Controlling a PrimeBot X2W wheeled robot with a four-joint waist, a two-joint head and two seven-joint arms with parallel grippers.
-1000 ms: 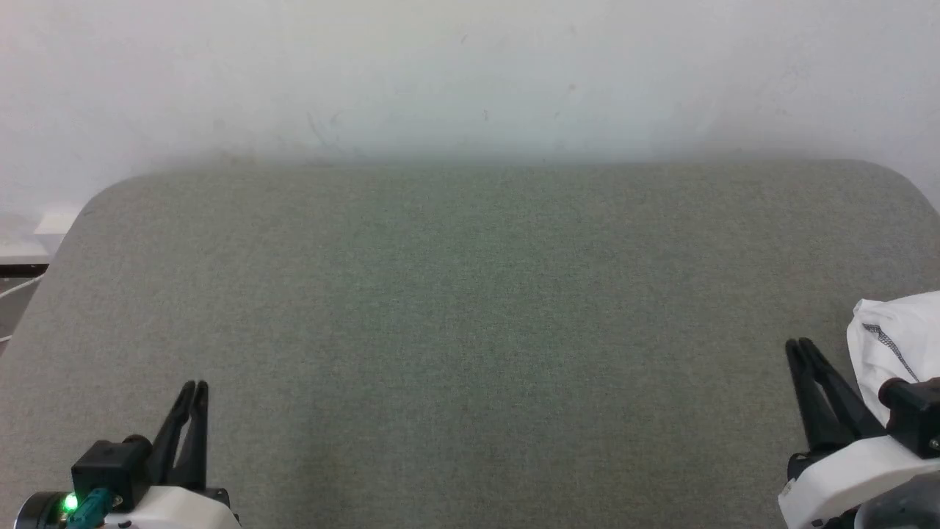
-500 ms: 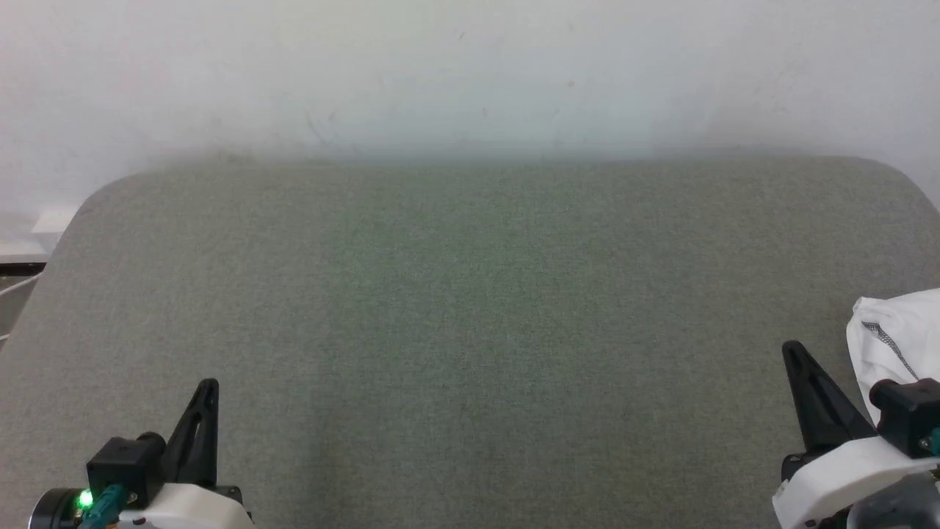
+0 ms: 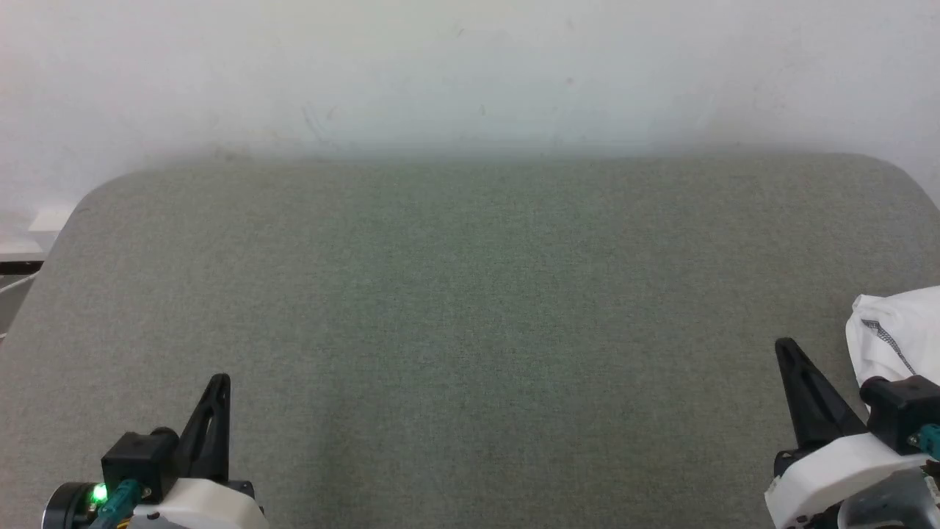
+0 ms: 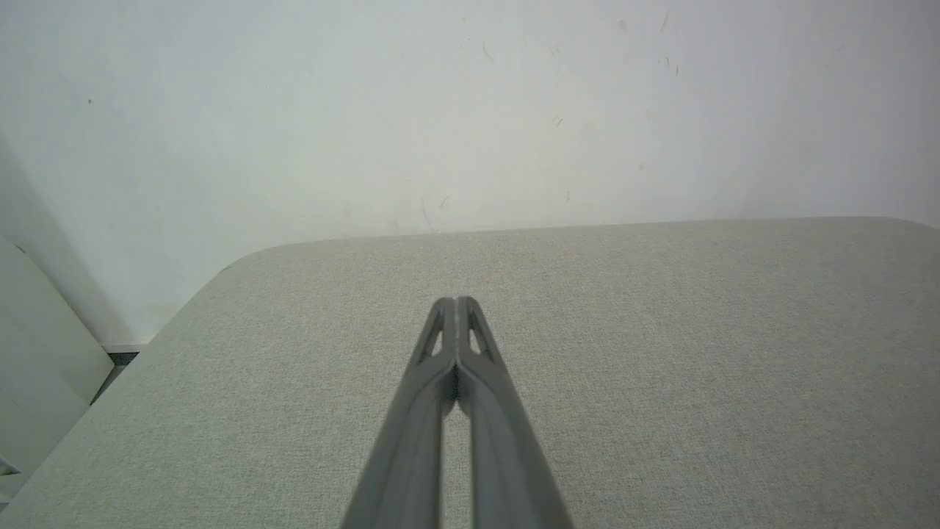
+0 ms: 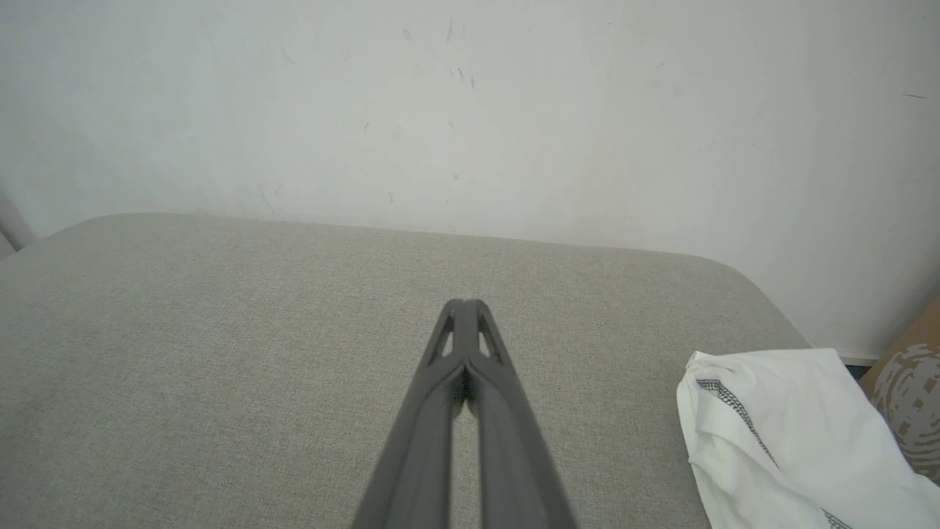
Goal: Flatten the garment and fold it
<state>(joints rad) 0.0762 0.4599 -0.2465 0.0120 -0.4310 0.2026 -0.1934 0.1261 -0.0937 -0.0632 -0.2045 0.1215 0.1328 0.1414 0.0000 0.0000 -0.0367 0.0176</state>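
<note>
Lying bunched at table (image 3: 470, 279) right edge: one white garment (image 3: 896, 323), just beside right gripper (image 3: 784, 347). Two grippers, both jaws pressed together, empty; left gripper (image 3: 219, 382) well apart from garment.

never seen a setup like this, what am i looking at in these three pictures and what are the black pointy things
This is a two-armed robot meant to fold a shirt. The wide picture comes from a camera on its head, looking down at a grey padded table. The black points are its left gripper and right gripper, each two long fingers. The other two pictures come from wrist cameras looking along those fingers: both pairs are pressed shut, holding nothing. The garment, white and crumpled, lies at the table's right edge, untouched.
</note>
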